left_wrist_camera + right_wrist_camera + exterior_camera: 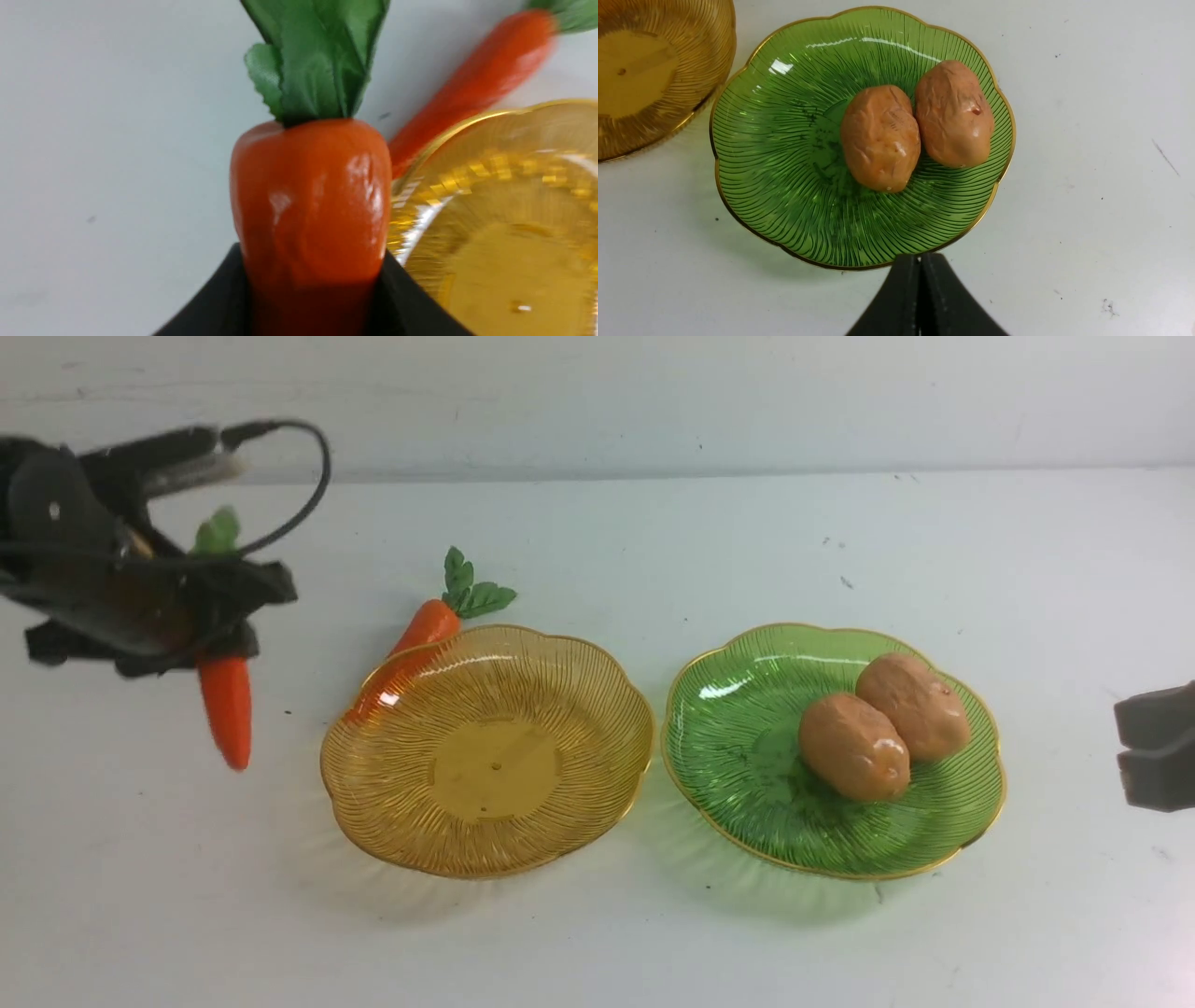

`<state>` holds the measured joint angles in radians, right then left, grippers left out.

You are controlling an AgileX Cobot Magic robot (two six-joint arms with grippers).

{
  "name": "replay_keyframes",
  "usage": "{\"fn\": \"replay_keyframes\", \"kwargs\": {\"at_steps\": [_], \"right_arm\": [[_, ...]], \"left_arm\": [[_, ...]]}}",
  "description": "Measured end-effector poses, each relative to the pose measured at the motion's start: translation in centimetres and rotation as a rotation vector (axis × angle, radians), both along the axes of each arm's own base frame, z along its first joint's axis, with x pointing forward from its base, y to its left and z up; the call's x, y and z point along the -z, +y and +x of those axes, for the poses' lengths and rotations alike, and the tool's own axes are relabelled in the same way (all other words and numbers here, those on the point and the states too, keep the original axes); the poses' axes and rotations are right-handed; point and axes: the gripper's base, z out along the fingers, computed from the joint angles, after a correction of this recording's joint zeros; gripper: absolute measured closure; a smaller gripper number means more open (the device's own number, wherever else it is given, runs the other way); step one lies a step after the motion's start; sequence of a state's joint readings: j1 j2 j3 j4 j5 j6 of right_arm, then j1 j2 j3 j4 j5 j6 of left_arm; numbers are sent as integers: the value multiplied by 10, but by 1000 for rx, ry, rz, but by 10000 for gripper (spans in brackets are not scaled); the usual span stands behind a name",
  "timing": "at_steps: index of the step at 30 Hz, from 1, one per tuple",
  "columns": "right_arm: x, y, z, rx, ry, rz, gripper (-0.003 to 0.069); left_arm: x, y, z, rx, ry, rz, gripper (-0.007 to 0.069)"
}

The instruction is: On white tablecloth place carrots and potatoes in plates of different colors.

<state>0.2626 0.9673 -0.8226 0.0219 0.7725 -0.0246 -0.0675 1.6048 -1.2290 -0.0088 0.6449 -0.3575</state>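
Observation:
My left gripper (pixel 187 625) is shut on a carrot (pixel 227 705) and holds it point down above the white tablecloth (pixel 140 896), left of the amber plate (pixel 597 709). In the left wrist view the held carrot (pixel 310 200) sits between my fingers, next to the amber plate's rim (pixel 467 123). The second carrot (pixel 425 627) lies against the amber plate's far left rim; it also shows in the left wrist view (pixel 472 84). Two potatoes (pixel 854 747) (pixel 913 705) lie side by side in the green plate (pixel 738 728). My right gripper (pixel 920 266) is shut and empty, beside the green plate (pixel 784 163).
A pale wall (pixel 653 392) rises behind the table's far edge. The amber plate holds nothing inside. Small dark specks (pixel 845 581) mark the cloth behind the green plate.

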Motion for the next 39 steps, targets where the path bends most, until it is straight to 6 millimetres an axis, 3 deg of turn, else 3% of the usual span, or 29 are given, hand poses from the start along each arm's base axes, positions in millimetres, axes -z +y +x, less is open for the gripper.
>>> {"fn": "replay_keyframes", "kwargs": {"at_steps": [2, 3, 4, 6, 9, 13, 16, 20, 23, 24, 26, 27, 30, 31, 35, 39], "right_arm": [[0, 0, 0, 0, 0, 0, 674], [0, 0, 0, 0, 0, 0, 674], [0, 0, 0, 0, 0, 1, 674], [0, 0, 0, 0, 0, 2, 674], [0, 0, 0, 0, 0, 2, 674], [0, 0, 0, 0, 0, 2, 674], [0, 0, 0, 0, -1, 1, 674], [0, 0, 0, 0, -1, 1, 674], [0, 0, 0, 0, -1, 1, 674], [0, 0, 0, 0, -1, 1, 674], [0, 0, 0, 0, -1, 1, 674], [0, 0, 0, 0, -1, 1, 674], [0, 0, 0, 0, -1, 1, 674], [0, 0, 0, 0, -1, 1, 674], [0, 0, 0, 0, 0, 1, 674], [1, 0, -1, 0, 19, -5, 674]], "left_arm": [[-8, -28, 8, 109, -26, -31, 392], [-8, -30, 8, 120, -26, -33, 392], [-7, -50, 13, 197, -28, -41, 378], [5, -75, 20, 290, -11, -37, 349], [24, -94, 30, 344, 24, -36, 300], [44, -102, 46, 356, 64, -30, 85], [41, -102, 48, 356, 60, -30, -11], [27, -97, 56, 345, 19, -30, -57], [15, -82, 68, 307, -14, -36, -8], [11, -75, 76, 289, -26, -38, 50], [9, -59, 91, 264, -19, -31, 221], [11, -50, 105, 282, 9, -9, 389], [20, -42, 125, 387, 74, 62, 571], [23, -43, 131, 432, 96, 83, 595], [36, -51, 145, 517, 150, 105, 578], [49, -54, 156, 500, 153, 95, 383]]}}
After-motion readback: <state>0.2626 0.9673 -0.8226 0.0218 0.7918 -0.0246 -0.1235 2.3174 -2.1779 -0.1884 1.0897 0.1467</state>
